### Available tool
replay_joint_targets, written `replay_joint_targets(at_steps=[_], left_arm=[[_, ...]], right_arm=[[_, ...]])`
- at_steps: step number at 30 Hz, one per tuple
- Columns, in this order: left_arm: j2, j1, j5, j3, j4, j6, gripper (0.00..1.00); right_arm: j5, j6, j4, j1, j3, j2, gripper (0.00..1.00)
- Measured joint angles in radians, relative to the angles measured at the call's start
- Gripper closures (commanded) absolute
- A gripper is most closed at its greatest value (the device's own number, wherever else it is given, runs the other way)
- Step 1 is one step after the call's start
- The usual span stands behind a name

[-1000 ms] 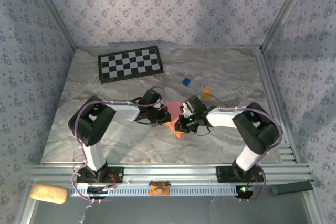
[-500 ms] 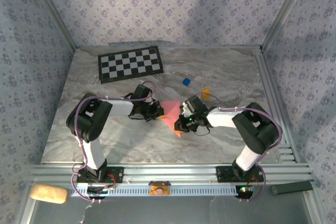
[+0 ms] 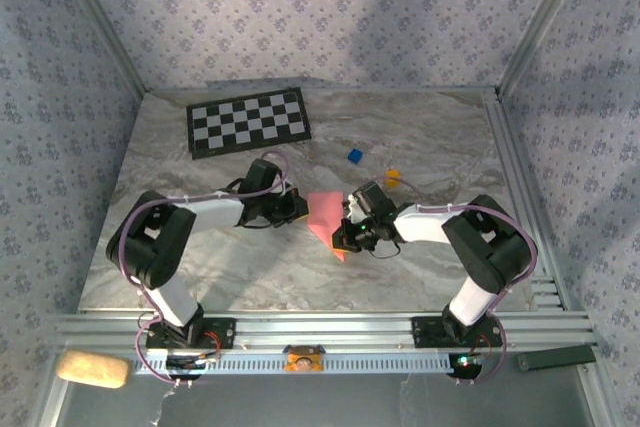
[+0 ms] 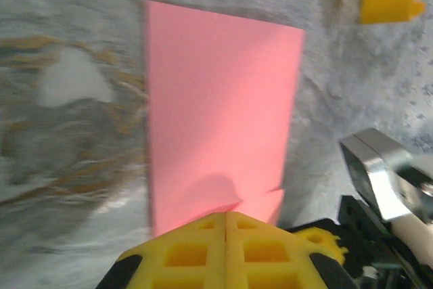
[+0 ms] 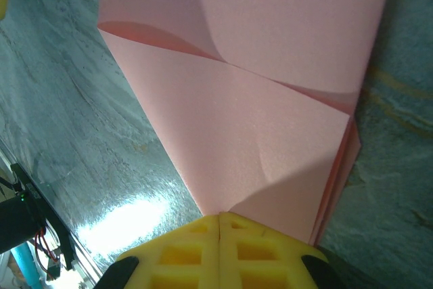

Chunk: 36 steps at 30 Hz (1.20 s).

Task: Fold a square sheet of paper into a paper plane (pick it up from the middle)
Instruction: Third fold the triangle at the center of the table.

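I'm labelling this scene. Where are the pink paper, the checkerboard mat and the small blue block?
pink paper (image 4: 220, 99), left wrist view, middle of its flat face.
checkerboard mat (image 3: 248, 121), top external view, centre of the pattern.
blue block (image 3: 354, 155), top external view, its top face.

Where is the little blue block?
The little blue block sits on the marble table in the top view, right of the black-and-white checkerboard mat, near the small orange block.
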Motion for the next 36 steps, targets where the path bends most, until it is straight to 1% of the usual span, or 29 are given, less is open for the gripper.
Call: replay_joint_targets(at_steps=[5,7,13,19,28,36], left_arm=[[0.013,-0.070,0.004,0.000,0.025,-0.008,0.96],[0.035,-0.080,0.005,0.000,0.042,-0.011,0.97],[0.102,-0.055,0.006,-0.018,0.053,-0.011,0.98],[0.105,-0.046,0.009,-0.018,0.053,-0.003,1.00],[0.107,-0.040,0.020,-0.018,0.053,0.005,1.00],[0.107,-0.040,0.020,-0.016,0.050,0.005,1.00]], right_arm=[[-0.003,0.000,0.000,-0.001,0.000,0.001,0.99],[-0.003,0.000,0.000,-0.001,0.000,0.001,0.99],[-0.003,-0.003,0.000,-0.001,0.000,0.001,0.99],[-0.003,-0.003,-0.004,-0.002,0.002,-0.002,0.97],[0.005,-0.003,-0.098,0.010,0.088,-0.011,0.95],[-0.010,0.011,-0.083,0.038,0.185,0.116,0.94]])
